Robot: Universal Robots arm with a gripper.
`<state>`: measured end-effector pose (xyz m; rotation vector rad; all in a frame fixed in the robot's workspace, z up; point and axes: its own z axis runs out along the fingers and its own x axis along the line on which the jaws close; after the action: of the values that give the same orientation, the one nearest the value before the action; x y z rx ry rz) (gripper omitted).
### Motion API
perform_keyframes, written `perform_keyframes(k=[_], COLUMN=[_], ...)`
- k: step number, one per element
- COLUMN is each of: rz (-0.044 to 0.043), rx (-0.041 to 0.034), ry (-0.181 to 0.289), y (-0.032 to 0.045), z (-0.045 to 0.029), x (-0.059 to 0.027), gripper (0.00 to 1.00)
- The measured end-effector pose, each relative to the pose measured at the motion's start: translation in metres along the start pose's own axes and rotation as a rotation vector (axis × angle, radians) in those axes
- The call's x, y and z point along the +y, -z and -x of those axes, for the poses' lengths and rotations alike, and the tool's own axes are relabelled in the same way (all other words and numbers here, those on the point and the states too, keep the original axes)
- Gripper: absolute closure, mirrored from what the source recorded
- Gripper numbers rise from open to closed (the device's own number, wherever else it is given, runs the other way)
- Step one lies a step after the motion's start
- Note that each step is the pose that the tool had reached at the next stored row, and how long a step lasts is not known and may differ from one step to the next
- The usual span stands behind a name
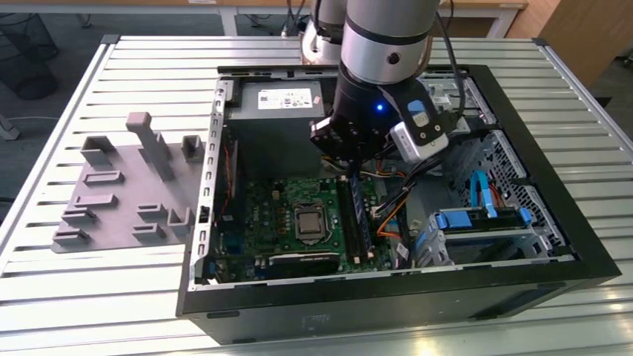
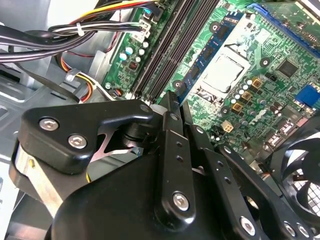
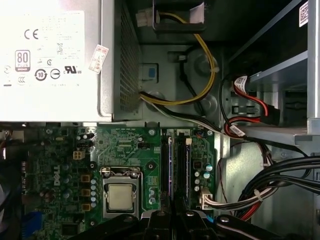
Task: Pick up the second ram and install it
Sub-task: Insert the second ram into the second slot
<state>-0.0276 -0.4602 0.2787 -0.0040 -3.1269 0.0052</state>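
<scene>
Gripper [image 1: 348, 165]: fingers closed together, gripping nothing, pressing on the second ram.
Second ram [image 1: 358, 215]: upright in the motherboard [image 1: 272, 215] slot.

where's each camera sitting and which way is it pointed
Exterior view: off the arm, above, looking down at the open computer case on the slatted table; the arm and gripper reach into the case.
First wrist view: on the arm, facing down at the power supply and motherboard; gripper at the edge.
Second wrist view: behind the gripper, looking along it.
Both wrist views share the processor and memory slots.
</scene>
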Motion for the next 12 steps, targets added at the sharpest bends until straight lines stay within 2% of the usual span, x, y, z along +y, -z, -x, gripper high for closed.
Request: perform_keyframes(k=[12], rz=[-0.0004], rx=[0.0014], ry=[0.003], y=[-0.0070], z=[0.0010], x=[-0.0008], gripper=[0.86])
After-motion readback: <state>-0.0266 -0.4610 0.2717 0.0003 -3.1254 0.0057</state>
